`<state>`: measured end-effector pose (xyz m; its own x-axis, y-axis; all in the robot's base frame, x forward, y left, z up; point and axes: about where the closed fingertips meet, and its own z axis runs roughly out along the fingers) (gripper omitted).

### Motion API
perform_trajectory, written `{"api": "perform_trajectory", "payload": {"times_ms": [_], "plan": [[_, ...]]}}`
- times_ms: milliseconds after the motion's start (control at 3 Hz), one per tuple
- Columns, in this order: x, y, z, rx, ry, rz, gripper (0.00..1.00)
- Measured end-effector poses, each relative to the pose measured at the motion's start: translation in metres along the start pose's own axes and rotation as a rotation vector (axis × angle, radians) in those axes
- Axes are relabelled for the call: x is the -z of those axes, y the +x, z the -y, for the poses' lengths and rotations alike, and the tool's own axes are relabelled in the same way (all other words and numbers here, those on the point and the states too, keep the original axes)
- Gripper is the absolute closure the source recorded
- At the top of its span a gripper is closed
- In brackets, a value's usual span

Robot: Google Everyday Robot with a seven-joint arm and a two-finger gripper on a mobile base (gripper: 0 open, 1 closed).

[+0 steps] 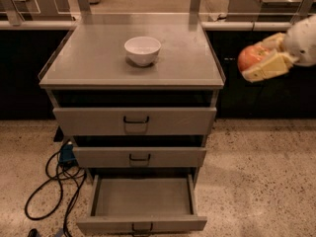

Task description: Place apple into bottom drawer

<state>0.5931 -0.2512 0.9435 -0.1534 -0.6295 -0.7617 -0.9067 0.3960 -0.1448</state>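
Note:
My gripper is at the right of the view, off the right side of the cabinet and level with its top. Its pale fingers are shut on the red apple and hold it in the air. The bottom drawer is pulled open at the foot of the cabinet, showing a flat grey inside with nothing in it. It lies well below and to the left of the apple.
A white bowl stands on the cabinet top. The top drawer and middle drawer stick out slightly. Black cables lie on the speckled floor at the left. Dark counters run behind.

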Motion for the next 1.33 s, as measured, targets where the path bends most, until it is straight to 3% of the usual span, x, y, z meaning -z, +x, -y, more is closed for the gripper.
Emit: {"api": "perform_trajectory", "payload": {"times_ms": [333, 667, 1000, 1333], "plan": [[0.004, 0.076, -0.04, -0.04, -0.095, -0.005, 1.0], [0.007, 0.131, -0.069, -0.091, -0.192, -0.01, 1.0], [0.006, 0.14, -0.074, -0.099, -0.212, -0.01, 1.0], [0.014, 0.138, -0.075, -0.092, -0.181, -0.018, 1.0]]}}
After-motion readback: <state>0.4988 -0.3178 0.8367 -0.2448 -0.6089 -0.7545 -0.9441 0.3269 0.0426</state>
